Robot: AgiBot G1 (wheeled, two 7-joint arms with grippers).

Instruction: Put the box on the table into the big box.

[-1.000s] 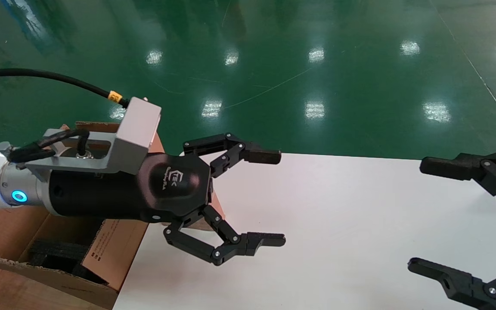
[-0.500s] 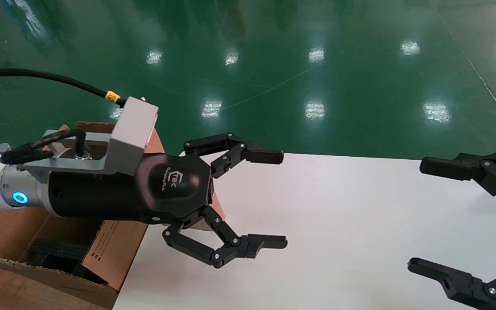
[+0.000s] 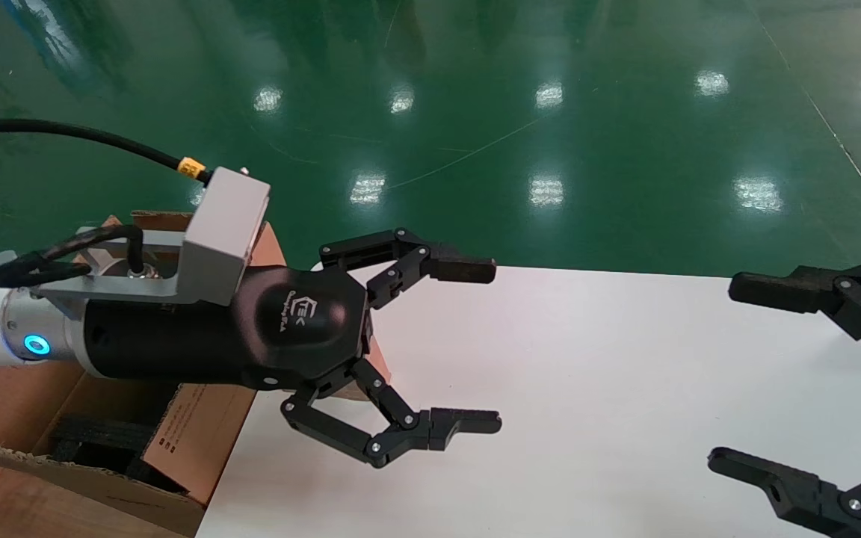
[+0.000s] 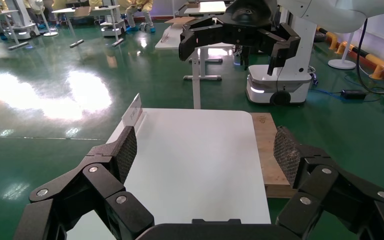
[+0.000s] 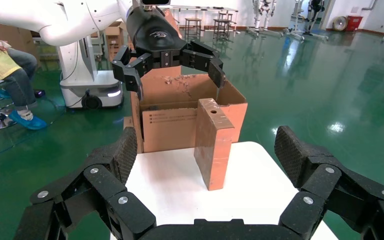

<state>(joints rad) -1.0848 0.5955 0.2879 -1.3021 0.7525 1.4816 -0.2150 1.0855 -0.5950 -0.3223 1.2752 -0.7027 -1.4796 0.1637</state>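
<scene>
Table [image 3: 587, 388] white, on glossy green floor [image 3: 475, 112]; both claws, left [image 3: 486, 347] & right [image 3: 737, 373], spread.

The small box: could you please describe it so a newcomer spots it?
Find the white table, then the big box at its end. Beside that carton the box stands on end on the table: slim, closed, a round hole near its top.

A glossy green floor [image 3: 550, 112] surrounds everything, and a seated person [image 5: 2, 65] in yellow shows.
</scene>
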